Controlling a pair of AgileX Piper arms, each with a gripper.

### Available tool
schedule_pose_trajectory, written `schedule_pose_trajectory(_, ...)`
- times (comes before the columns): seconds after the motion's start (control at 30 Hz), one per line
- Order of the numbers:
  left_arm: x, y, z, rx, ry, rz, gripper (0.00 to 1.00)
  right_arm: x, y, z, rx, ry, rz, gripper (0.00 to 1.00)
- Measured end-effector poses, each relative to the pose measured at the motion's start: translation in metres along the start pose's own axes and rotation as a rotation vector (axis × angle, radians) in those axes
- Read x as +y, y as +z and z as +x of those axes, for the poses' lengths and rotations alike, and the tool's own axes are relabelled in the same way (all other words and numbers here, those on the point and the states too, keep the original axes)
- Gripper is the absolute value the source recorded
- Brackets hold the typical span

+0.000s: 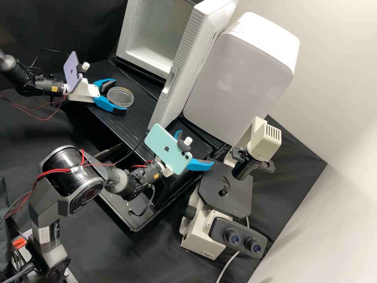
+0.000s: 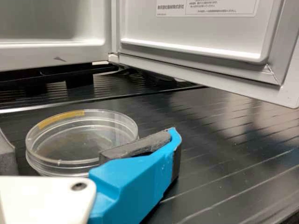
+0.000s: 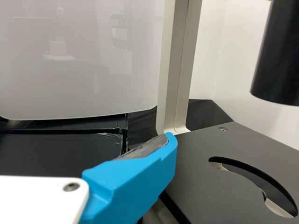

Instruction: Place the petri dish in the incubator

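1. The petri dish (image 1: 122, 98) lies flat on the black ribbed tray (image 1: 137, 122), close to its far left corner. It is just in front of the white incubator (image 1: 145, 43), whose door (image 1: 188, 59) stands swung wide open.
2. The left gripper (image 1: 119, 96) is right down at the dish, its blue fingers (image 2: 140, 172) spread wide with one on each side of the clear rim. The left wrist view shows the dish sitting in the gap between them, a yellowish strip along its edge. Whether either pad touches the rim cannot be told.
3. The right gripper (image 1: 196, 155) hangs at the tray's right edge, well apart from the dish. Its fingers are parted and nothing is between them. In the right wrist view, one blue finger sits just beside the black stage (image 3: 233, 158).
4. That stage belongs to the microscope (image 1: 220, 232), which stands off the tray's near right corner. A second white cabinet (image 1: 243, 70) rises just beside the open door.
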Motion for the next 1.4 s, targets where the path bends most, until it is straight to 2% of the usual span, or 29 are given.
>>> schedule_pose_trajectory(0.2, -0.0025, 0.0014, 0.0019, 0.002, 0.009, -0.010, 0.00, 0.0000, 0.0000, 0.0000, 0.000, 0.000, 0.000, 1.00)
schedule_pose_trajectory(0.63, -0.0068, 0.0008, 0.0051, 0.024, 0.025, 0.002, 0.00, 0.0000, 0.0000, 0.0000, 0.000, 0.000, 0.000, 1.00)
schedule_pose_trajectory(0.87, -0.0075, 0.0004, 0.0054, 0.026, 0.024, 0.012, 0.00, 0.0000, 0.0000, 0.0000, 0.000, 0.000, 0.000, 1.00)
schedule_pose_trajectory(1.4, -0.0062, -0.0008, 0.0070, 0.040, 0.034, 0.000, 0.00, 0.0000, 0.0000, 0.0000, 0.000, 0.000, 0.000, 1.00)
